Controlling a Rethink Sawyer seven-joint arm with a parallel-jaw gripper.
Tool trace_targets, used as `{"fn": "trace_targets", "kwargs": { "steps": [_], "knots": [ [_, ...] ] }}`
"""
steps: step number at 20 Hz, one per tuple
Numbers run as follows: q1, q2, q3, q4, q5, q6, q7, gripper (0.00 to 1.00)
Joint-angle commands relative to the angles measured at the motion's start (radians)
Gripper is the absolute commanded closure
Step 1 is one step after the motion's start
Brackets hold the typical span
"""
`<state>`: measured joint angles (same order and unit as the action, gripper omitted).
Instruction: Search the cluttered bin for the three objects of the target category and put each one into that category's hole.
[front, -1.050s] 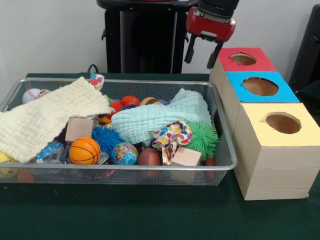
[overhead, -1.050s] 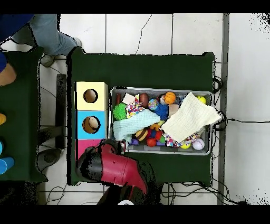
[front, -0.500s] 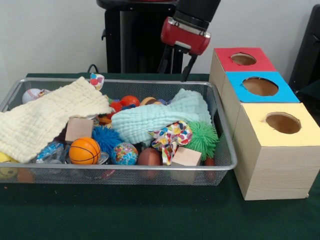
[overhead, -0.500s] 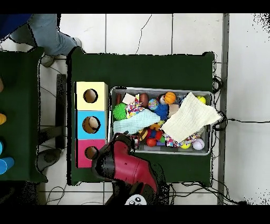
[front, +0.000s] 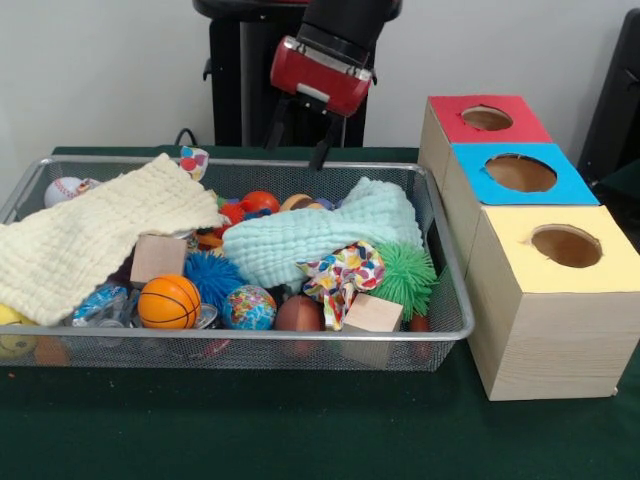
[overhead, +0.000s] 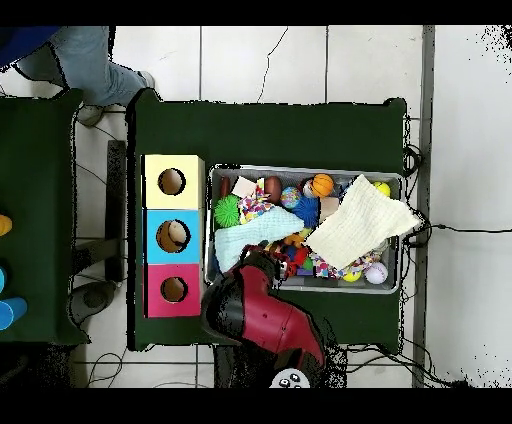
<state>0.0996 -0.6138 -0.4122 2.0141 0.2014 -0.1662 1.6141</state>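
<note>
My gripper (front: 298, 138) hangs open and empty above the back rim of the wire bin (front: 250, 337), just behind a mint cloth (front: 310, 238). In the overhead view the red arm (overhead: 262, 312) covers the bin's (overhead: 305, 168) near left corner and hides the fingers. A pale yellow cloth (front: 90, 235) drapes over the bin's left half. Around the cloths lie two wooden blocks (front: 158, 257) (front: 372, 314), a small basketball (front: 168, 302), a blue spiky ball (front: 212, 274), a green spiky ball (front: 408, 274), a patterned cloth (front: 342, 270) and a brown football (front: 298, 314).
Three boxes with round holes stand in a row to the right of the bin: red-topped (front: 520, 125), blue-topped (front: 565, 185), yellow-topped (front: 610, 265). A baseball (front: 64, 188) sits in the bin's far left corner. A person's leg (overhead: 95, 65) shows at the overhead view's top left.
The gripper has swung left in the front view, from beside the red box to above the bin's back rim, and dropped slightly. The bin's contents have not moved.
</note>
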Motion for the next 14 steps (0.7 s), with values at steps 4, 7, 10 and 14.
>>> {"fn": "trace_targets", "kwargs": {
  "steps": [4, 7, 10, 14],
  "knots": [
    [-0.043, 0.110, 0.124, 0.042, 0.036, -0.109, 0.305, 0.00],
    [-0.031, 0.132, 0.105, 0.018, 0.024, -0.051, 0.259, 0.00],
    [-0.041, 0.147, 0.117, 0.012, 0.012, -0.048, 0.255, 0.00],
    [-0.041, 0.167, 0.117, 0.003, 0.009, -0.065, 0.256, 0.00]
  ]
}}
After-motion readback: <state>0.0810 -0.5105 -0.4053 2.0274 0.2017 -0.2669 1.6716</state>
